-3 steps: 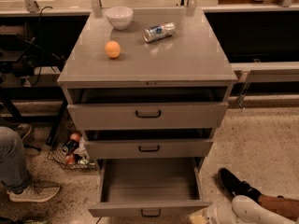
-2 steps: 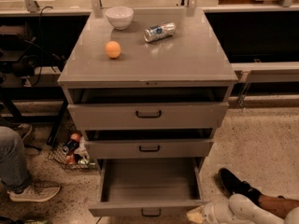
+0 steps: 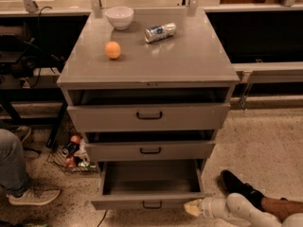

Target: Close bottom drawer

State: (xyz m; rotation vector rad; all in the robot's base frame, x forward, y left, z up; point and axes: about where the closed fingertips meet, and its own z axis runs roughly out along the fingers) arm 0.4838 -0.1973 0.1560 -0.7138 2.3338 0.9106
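Far left: a seated person's leg in jeans, sneaker on the floor, well apart from the drawer's travel. No worry there unless the base swings wide.

Left of the cabinet: a wire basket of cans on the floor, just beside the lower drawers. A skewed push could rock the cabinet into it.

On the bench, the grey cabinet's top: white bowl, orange, a drink can on its side. The orange and the can could both roll. My guess is a hard slam would set them moving, possibly off the edge.

Top drawer and middle drawer each stand a little open. The bottom drawer is pulled well out at floor level and looks empty.

The gripper sits low at the right end of the bottom drawer's front panel, touching or just short of it; I can't say which. It is closed.

Main risk: contact is far off-centre, right of the handle. Pushing from that corner may rack the drawer in its runners and jam it partway, or the tip may slip off the right edge and strike the cabinet frame.

Right: a black shoe and bare ankle close behind the white arm. A retreat or elbow swing could clip that foot.
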